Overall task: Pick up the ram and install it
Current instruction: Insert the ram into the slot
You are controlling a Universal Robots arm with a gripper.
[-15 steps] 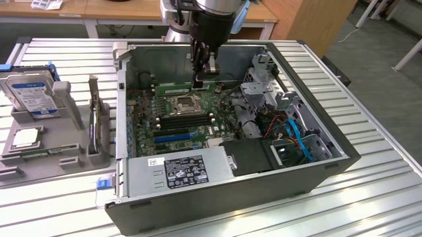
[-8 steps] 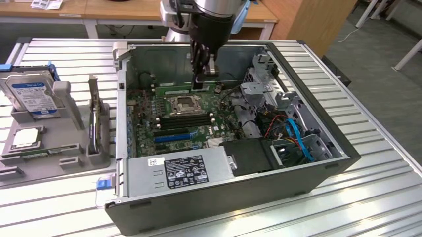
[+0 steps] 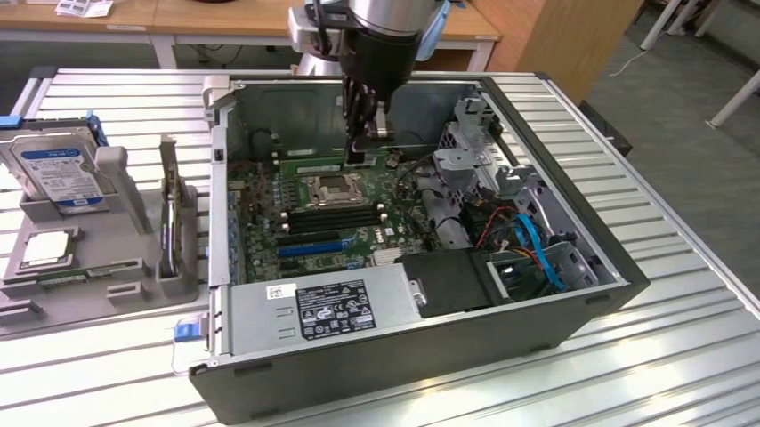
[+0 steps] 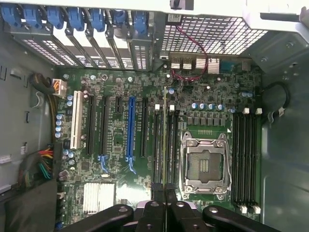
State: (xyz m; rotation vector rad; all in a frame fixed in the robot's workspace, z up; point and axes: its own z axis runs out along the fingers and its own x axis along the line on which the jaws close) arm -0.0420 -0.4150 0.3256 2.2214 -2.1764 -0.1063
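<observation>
Exterior view shows the arm reaching down from above into an open computer case (image 3: pixel 570 267) that lies on a ribbed metal table (image 3: pixel 689 356). The gripper (image 3: pixel 356 158) is low over the motherboard (image 3: pixel 267 191), just behind the CPU socket (image 3: pixel 333 189) as this camera sees it. Its fingers are clenched on the ram (image 3: pixel 315 166), a narrow green stick that runs sideways from the fingertips along the far edge of the CPU socket.

In the wrist view the ram (image 4: pixel 165 140) is seen on edge as a thin line. It comes out from between the two black fingers (image 4: pixel 155 215) of the gripper (image 4: pixel 165 212) and is parallel to the black memory slots (image 4: pixel 157 145) just beside the CPU socket (image 4: pixel 205 166). It is in line with this group of slots. Whether it already sits inside one slot or is only above it, I cannot tell.

A second group of memory slots (image 4: pixel 246 154) is on the other side of the CPU socket. Beyond the ram, farther from the CPU socket, are long expansion slots, one of them blue (image 4: pixel 129 128).

In the exterior view the grey power supply (image 3: pixel 327 307) is in front of the CPU socket, at the near wall of the case. Well apart from the CPU socket, outside the case toward the exterior view's left, a hard drive (image 3: pixel 57 173) stands in a grey holder (image 3: pixel 119 178).
</observation>
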